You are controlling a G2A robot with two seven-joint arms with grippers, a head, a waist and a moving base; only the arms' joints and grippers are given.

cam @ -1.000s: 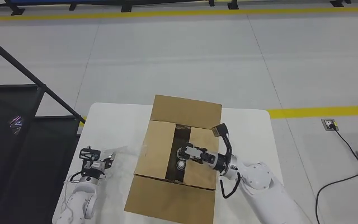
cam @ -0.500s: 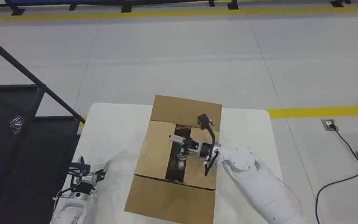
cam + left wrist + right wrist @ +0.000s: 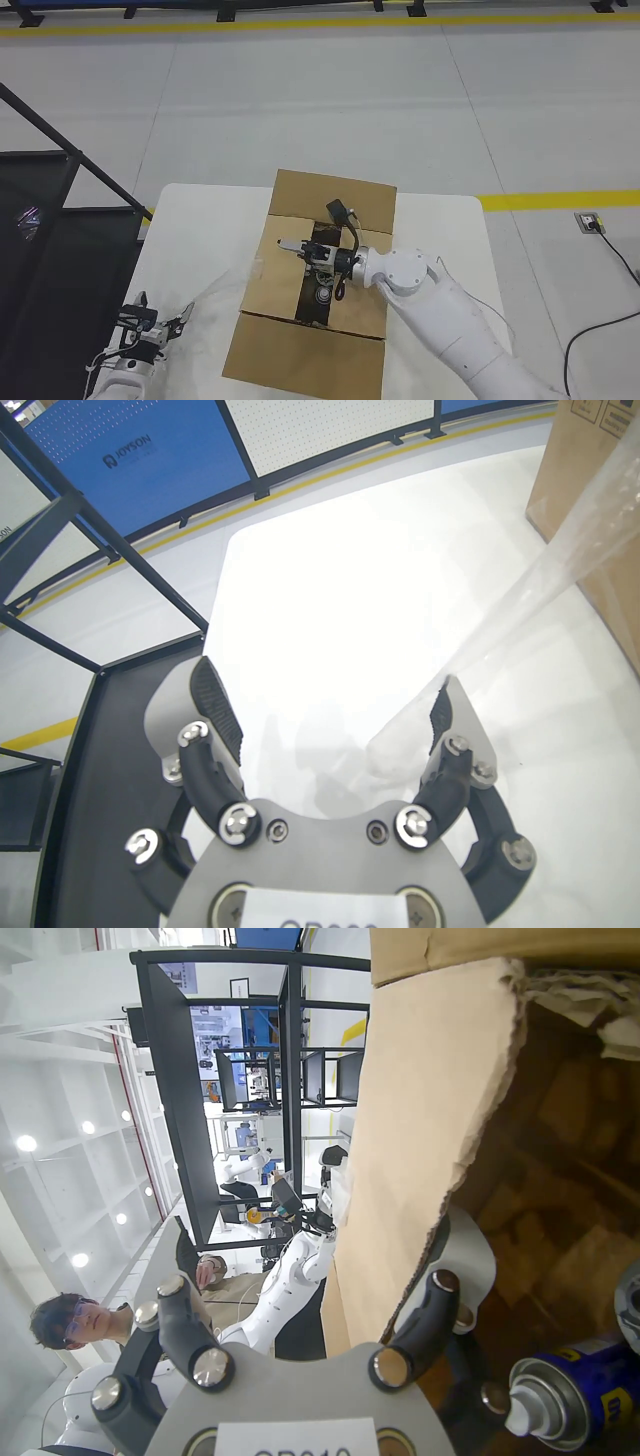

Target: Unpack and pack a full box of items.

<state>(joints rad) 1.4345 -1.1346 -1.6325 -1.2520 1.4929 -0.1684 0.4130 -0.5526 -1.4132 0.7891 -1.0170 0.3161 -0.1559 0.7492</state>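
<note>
The open cardboard box (image 3: pixel 330 205) stands mid-table, its flaps spread. My right gripper (image 3: pixel 298 246) is over the left inner flap (image 3: pixel 280 270), open, with that flap's (image 3: pixel 415 1128) torn edge running between its fingers (image 3: pixel 465 1248). Inside the box lie a blue spray can (image 3: pixel 575 1388), seen from above as a round top (image 3: pixel 323 296), and crumpled paper (image 3: pixel 575 993). My left gripper (image 3: pixel 152 325) sits at the table's front left corner, open (image 3: pixel 327 680). A clear plastic bag (image 3: pixel 550 570) leans against one of its pads (image 3: pixel 440 710) and stretches toward the box wall (image 3: pixel 570 465).
The white table (image 3: pixel 200 230) has bare room left of the box. A black frame and dark panel (image 3: pixel 50 230) stand off the table's left side. The plastic bag (image 3: pixel 215 285) lies between the left arm and the box.
My right gripper has swung left across the box opening, from the right flap to the left flap. My left arm has drawn back toward the table's front left corner.
</note>
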